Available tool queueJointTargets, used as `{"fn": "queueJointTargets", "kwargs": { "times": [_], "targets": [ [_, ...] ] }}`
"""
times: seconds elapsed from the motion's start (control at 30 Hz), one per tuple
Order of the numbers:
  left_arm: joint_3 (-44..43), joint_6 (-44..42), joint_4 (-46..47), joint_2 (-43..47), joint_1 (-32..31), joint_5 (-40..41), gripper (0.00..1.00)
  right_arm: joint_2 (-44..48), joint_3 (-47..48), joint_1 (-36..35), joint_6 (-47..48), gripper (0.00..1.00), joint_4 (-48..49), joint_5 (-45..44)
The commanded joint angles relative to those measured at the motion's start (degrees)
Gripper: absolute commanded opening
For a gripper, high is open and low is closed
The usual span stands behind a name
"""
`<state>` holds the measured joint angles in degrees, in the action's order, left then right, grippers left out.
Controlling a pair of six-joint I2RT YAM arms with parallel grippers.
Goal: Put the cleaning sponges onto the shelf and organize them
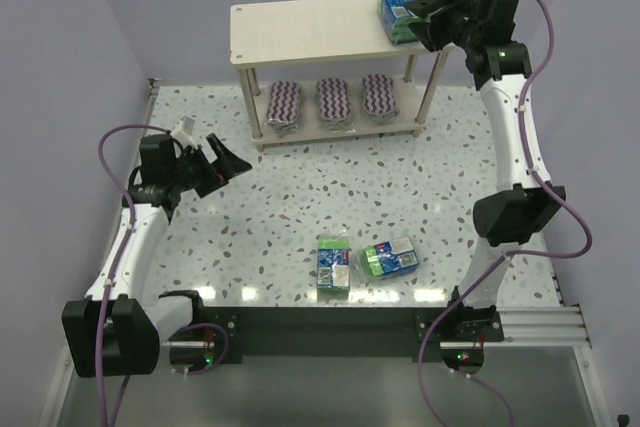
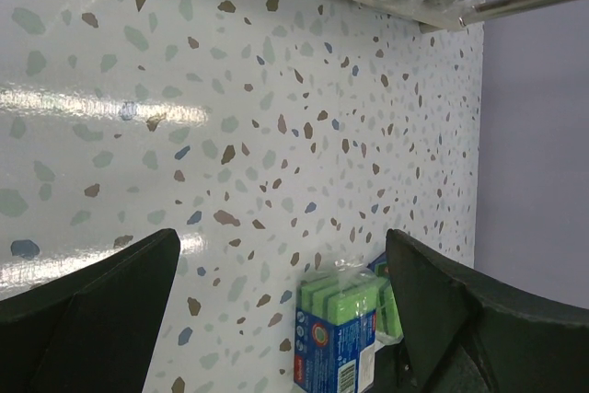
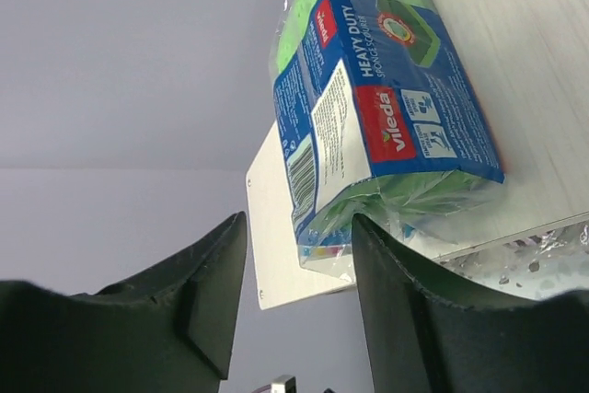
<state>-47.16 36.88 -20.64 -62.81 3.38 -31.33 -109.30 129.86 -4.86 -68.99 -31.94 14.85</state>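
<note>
One green-and-blue wrapped sponge pack (image 1: 398,9) lies at the right end of the cream shelf's top board (image 1: 310,32). My right gripper (image 1: 418,19) is open just beside it. In the right wrist view the pack (image 3: 386,98) rests on the board (image 3: 534,89), its wrapper end reaching between the spread fingers of the right gripper (image 3: 297,220). Three zigzag oval pads (image 1: 333,100) sit in a row on the lower board. Two more packs (image 1: 333,264) (image 1: 390,258) lie on the table near the front. My left gripper (image 1: 225,162) hangs open over the table at the left, holding nothing; one pack (image 2: 345,333) shows beyond the left gripper (image 2: 282,241).
The speckled tabletop (image 1: 300,207) is walled by lilac panels on the left, back and right. The shelf's legs (image 1: 432,82) stand at the back. The black rail (image 1: 320,332) with both arm bases runs along the near edge.
</note>
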Motion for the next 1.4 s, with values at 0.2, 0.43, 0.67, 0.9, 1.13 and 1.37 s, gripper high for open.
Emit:
{"fn": "queueJointTargets", "kwargs": {
  "times": [0.2,0.43,0.67,0.9,1.13,1.37],
  "targets": [
    [-2.24,0.12,2.80,0.49,0.23,-1.89,0.99,16.29,-7.83,0.20,4.37,0.66,4.08,2.64],
    [1.00,0.12,5.78,1.45,0.23,-7.50,0.99,34.92,-30.25,-0.32,19.23,0.65,-8.82,3.26],
    [8.12,0.20,9.22,2.78,-14.85,-10.86,0.99,51.63,-54.52,-4.96,23.99,0.63,-18.22,0.89],
    [16.21,3.45,6.77,6.64,-31.14,-1.39,0.98,58.14,-64.99,-13.94,23.64,0.63,-24.21,-4.22],
    [21.32,12.15,13.25,6.22,-41.95,7.59,0.96,58.06,-68.78,-17.81,23.99,0.63,-24.57,-5.80],
    [14.66,13.13,16.87,-6.61,-50.65,15.42,0.91,58.32,-71.15,-18.69,24.26,0.63,-23.69,-6.85]
  ]
}}
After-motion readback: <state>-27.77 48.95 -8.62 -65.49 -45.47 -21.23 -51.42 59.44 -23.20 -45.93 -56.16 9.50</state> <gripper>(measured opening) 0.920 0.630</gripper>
